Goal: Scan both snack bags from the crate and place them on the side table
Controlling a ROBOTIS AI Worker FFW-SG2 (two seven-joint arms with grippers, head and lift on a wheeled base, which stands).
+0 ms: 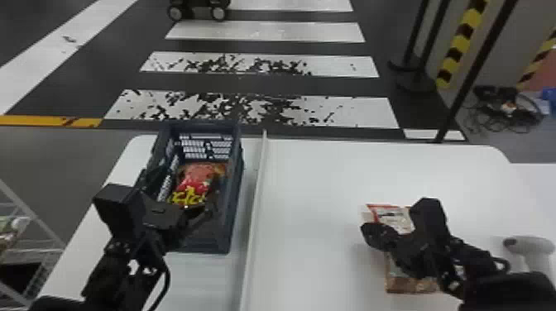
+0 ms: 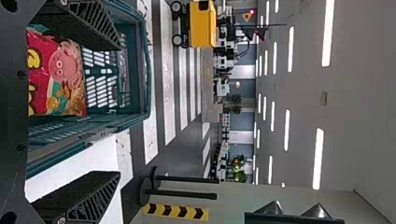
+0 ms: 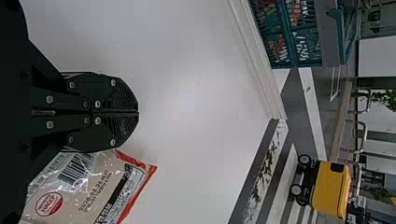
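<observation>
In the head view my left gripper (image 1: pixel 196 215) is over the near part of the dark blue crate (image 1: pixel 236 186), above a red snack bag (image 1: pixel 194 180) lying inside. The left wrist view shows the left gripper (image 2: pixel 119 112) with fingers wide apart, the red bag (image 2: pixel 56 70) beyond them in the crate (image 2: pixel 144 70). At the right, my right gripper (image 1: pixel 372 238) is above a second, white and red snack bag (image 1: pixel 393 217) lying on the white table. In the right wrist view that gripper (image 3: pixel 138 113) has its fingers together, beside the bag (image 3: pixel 74 191).
A white ridge (image 1: pixel 254 198) runs along the table (image 1: pixel 314 186) between the crate and the right-hand bag. A light handheld scanner (image 1: pixel 529 245) stands at the right, near my right arm. A wire rack (image 1: pixel 31 223) is at the lower left.
</observation>
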